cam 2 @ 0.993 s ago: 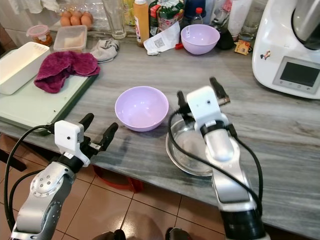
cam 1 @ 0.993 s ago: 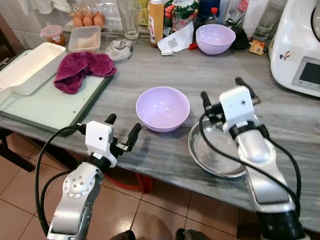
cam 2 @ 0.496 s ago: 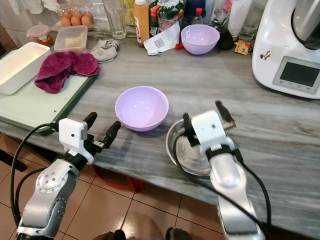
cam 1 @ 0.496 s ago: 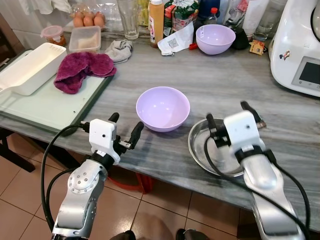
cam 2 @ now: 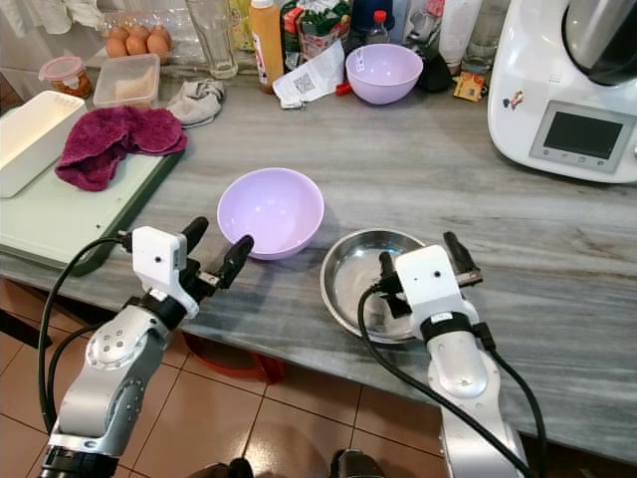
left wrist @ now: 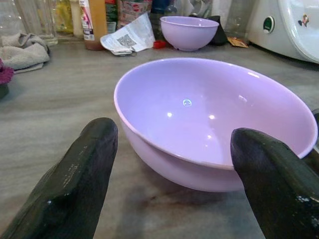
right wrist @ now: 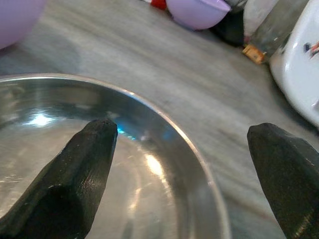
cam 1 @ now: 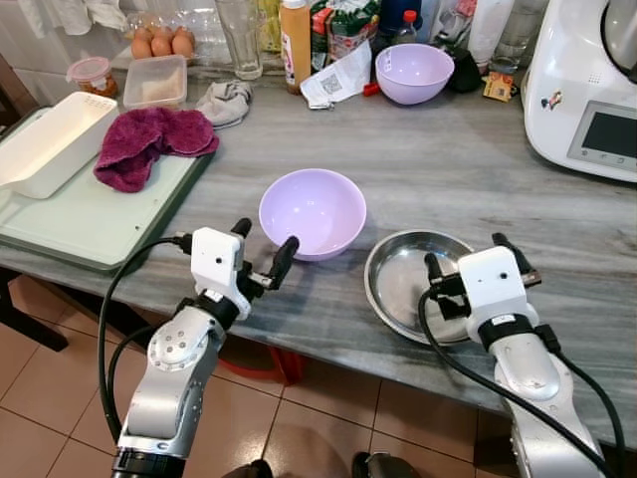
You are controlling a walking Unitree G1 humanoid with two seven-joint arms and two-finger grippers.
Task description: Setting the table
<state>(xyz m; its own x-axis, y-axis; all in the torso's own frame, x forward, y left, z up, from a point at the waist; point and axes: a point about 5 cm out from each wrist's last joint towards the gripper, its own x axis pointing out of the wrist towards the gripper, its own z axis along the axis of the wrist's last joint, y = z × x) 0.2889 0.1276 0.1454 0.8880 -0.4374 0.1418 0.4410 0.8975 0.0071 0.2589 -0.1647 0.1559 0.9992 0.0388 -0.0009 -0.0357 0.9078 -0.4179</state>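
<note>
Reaching toward the near lilac bowl [cam 1: 312, 212], the left gripper [cam 1: 261, 255] has its two black fingers [left wrist: 75, 174] spread wide apart, and in the left wrist view the bowl sits just beyond the tips, between them but not touched. I judge this spacing is chosen so the fingers can pass on both sides of the bowl's wall or take its rim.

The right gripper [cam 1: 470, 271] hangs over the right edge of the steel plate [cam 1: 398, 284], which lies flat on the grey bench [cam 1: 478, 184] just to the right of the bowl. Its fingers are also apart and hold nothing; in the right wrist view one tip stands over the inside of the plate and the other outside its rim, so the rim runs between them. This looks like a preparation to pinch the thin edge, because a flat plate gives no other place to hold.

Both pieces are close to the front edge of the bench, within easy reach of each arm. A second lilac bowl [cam 1: 413, 72] stands far at the back among bottles, and a dark red cloth [cam 1: 149, 144] lies on the pale green tray [cam 1: 60, 214] at the left.
</note>
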